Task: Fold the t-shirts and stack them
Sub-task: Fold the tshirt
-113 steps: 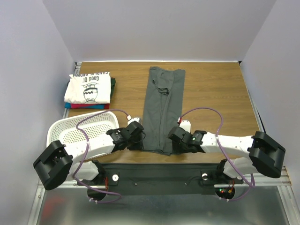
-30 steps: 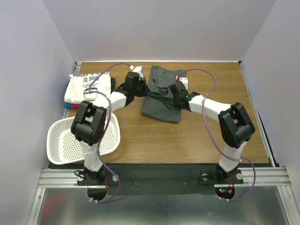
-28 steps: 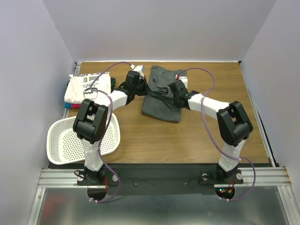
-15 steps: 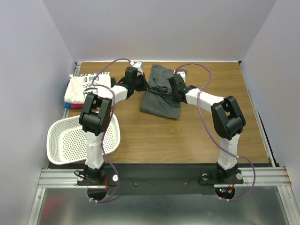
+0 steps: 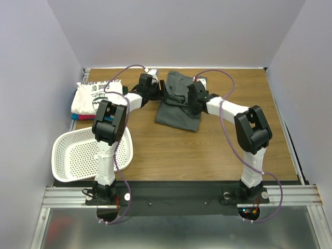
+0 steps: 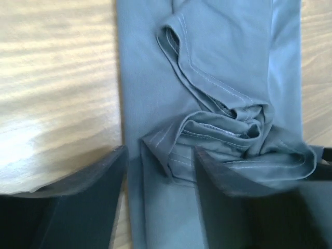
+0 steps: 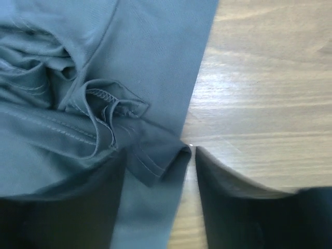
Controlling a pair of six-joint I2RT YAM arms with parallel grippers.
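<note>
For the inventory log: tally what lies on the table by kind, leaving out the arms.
T-shirts: 2 clearly seen, the grey t-shirt and the white printed t-shirt. The number of coloured edges under the white one is unclear.
Basket: 1
Total: 3 counted

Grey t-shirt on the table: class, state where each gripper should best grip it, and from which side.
Likely its side edges at the rumpled middle: left gripper from the left side, right gripper from the right. The grey t-shirt lies flat, so only the raised, bunched hems there give something to pinch.
</note>
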